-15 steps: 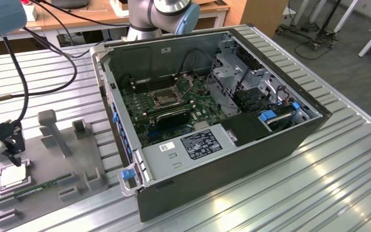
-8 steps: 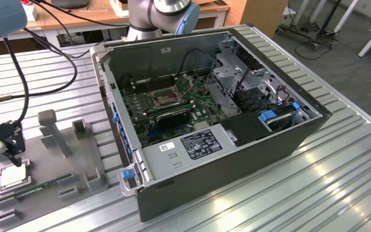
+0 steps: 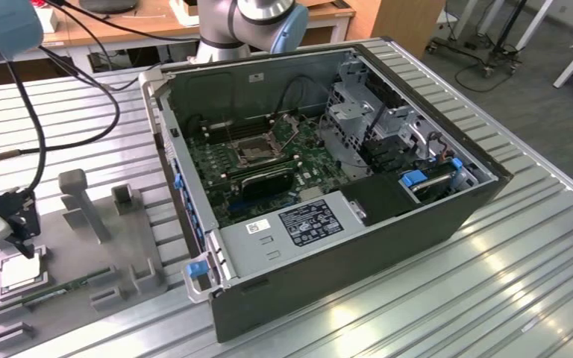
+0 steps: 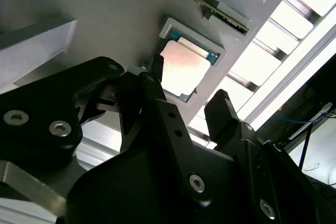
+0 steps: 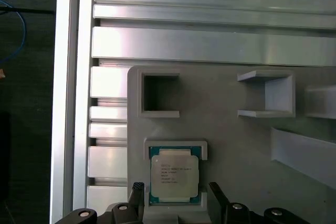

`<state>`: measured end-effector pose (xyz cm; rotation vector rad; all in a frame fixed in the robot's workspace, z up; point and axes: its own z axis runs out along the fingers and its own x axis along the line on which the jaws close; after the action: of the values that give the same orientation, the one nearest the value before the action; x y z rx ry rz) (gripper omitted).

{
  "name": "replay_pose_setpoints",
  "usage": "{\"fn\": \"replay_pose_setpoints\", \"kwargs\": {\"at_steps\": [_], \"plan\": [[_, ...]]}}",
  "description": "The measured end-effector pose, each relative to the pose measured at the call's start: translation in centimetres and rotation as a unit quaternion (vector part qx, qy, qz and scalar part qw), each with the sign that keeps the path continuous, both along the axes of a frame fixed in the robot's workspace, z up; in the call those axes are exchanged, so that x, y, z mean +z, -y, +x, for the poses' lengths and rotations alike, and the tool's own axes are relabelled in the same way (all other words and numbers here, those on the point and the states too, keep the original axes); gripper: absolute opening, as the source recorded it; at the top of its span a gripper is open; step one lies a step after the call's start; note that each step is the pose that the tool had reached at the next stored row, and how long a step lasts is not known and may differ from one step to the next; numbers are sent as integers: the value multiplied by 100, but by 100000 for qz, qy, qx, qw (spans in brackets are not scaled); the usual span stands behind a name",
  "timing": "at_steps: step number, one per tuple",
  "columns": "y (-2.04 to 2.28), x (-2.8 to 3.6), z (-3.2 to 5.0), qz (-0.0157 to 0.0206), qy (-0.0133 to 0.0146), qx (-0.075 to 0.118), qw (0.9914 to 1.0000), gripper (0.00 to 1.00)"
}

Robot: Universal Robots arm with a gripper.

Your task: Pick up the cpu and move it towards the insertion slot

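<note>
- gripper [image 3: 23, 242]: at the exterior view's far left, low over the holder. Its black fingers [image 5: 137, 196] are spread wide, one to each side of the cpu, with nothing held. Whether they touch the recess walls cannot be told.
- cpu [image 5: 174, 177]: a square chip with a silvery top and a green rim. It lies flat in a square recess of the holder, between the fingertips in both wrist views, and is not lifted.
- memory stick [image 3: 63, 292]: long, narrow and green, set along the holder just beside the cpu's recess.
- holder [image 3: 117, 246]: a grey plastic plate on the table, to the exterior view's left of the case. It carries upright posts and another square recess [image 5: 160, 95] near the cpu's.
- arm [image 3: 251, 19]: a grey tube with a blue joint cap, behind the case.
- slot [image 3: 260, 151]: a square socket with a metal frame and dark centre, on the green board inside the case, well apart from cpu and gripper.
- case [image 3: 366, 246]: a dark computer tower lying on its side, open face up, with board and cables exposed.
- table [image 3: 525, 246]: ribbed aluminium slats that bear the holder and case.
</note>
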<state>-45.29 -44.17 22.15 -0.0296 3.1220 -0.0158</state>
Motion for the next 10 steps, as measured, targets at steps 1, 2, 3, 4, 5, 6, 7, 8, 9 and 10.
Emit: {"fn": "replay_pose_setpoints", "kwargs": {"at_steps": [1,2,3,4,5,6,7,8,9,10], "plan": [[0,-7,0,0,-3,-1,100000,59],[0,-14,0,-1,-2,-1,100000,59],[0,-20,0,-2,-3,0,100000,59],[0,-28,0,3,2,-1,100000,59],[0,-35,0,0,0,0,100000,59],[0,-42,0,0,1,0,100000,59],[0,-49,0,-1,-4,1,100000,59],[0,-56,0,-1,-1,2,100000,59],[0,-62,0,-2,-3,0,100000,59],[0,-65,0,-7,-11,1,100000,59]]}}
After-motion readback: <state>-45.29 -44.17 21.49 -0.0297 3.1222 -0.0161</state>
